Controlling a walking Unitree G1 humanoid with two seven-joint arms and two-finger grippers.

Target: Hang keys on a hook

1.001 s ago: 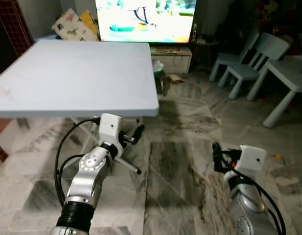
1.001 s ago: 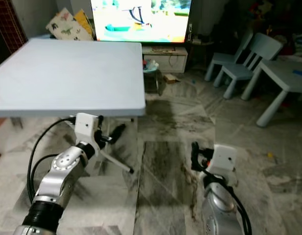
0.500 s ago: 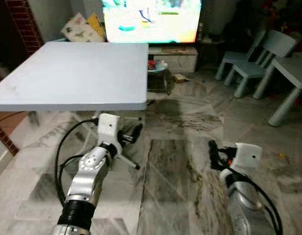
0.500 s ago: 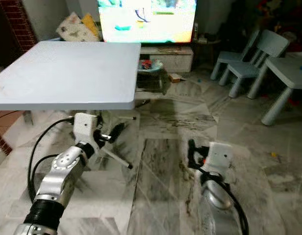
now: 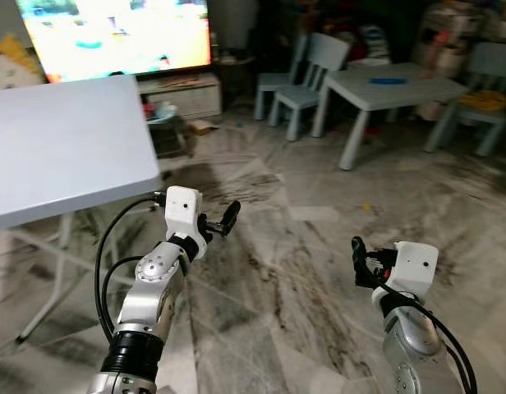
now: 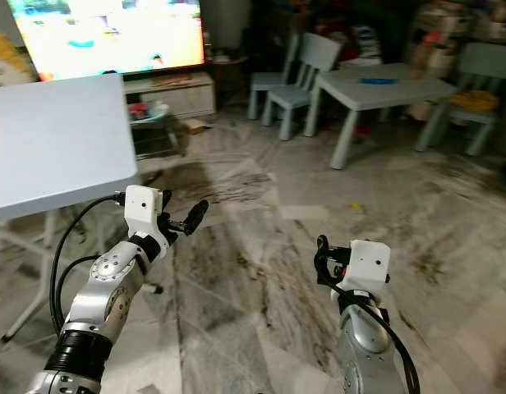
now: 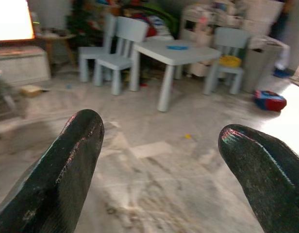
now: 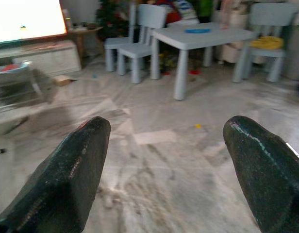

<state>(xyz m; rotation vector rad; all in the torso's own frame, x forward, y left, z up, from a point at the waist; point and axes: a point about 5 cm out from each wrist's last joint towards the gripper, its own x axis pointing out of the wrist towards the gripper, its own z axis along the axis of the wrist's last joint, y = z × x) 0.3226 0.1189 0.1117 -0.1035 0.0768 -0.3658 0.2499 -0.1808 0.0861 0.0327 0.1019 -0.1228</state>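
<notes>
A marble floor [image 5: 319,246] and small blue table [image 5: 56,156] are being faced. Both hands, left hand [image 7: 159,160] and right hand [image 8: 164,160], are being held wide, empty. Search step judged: keys and hook are yet to be located.

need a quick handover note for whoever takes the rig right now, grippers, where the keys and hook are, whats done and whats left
Left gripper: open, holding nothing, raised over the marble floor beside the white folding table.
Right gripper: open, holding nothing, raised over the floor.
Keys and hook: not located yet. Ahead are a small blue table with chairs and a lit TV.
Done: nothing visible.
Left: find the keys, pick them up, find the hook, hang them.
</notes>
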